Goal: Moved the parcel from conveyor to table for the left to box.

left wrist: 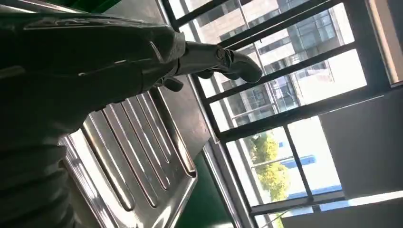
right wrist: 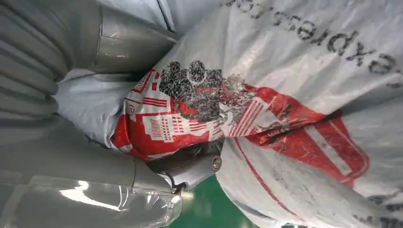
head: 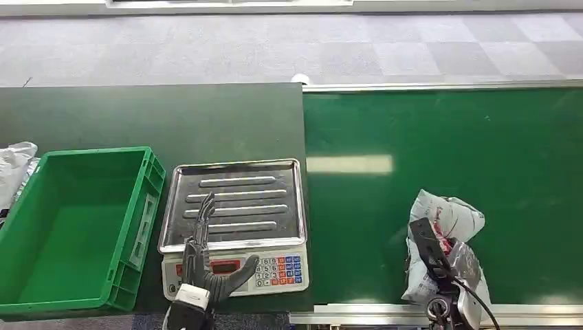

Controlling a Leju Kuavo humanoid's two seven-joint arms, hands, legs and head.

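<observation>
Two hands are at work. The right hand point(head: 432, 256) lies on the parcel point(head: 447, 227), a crumpled grey mailer with red print, which rests on the green conveyor point(head: 440, 144); in the right wrist view the fingers point(right wrist: 190, 171) press into the bag, clamped on it. The left hand point(head: 206, 265) is spread with nothing in it, over the front of the scale point(head: 237, 227), fingertips reaching above its steel tray. Just left of that hand on the counter point(head: 137, 117) sits a green crate point(head: 130, 275).
</observation>
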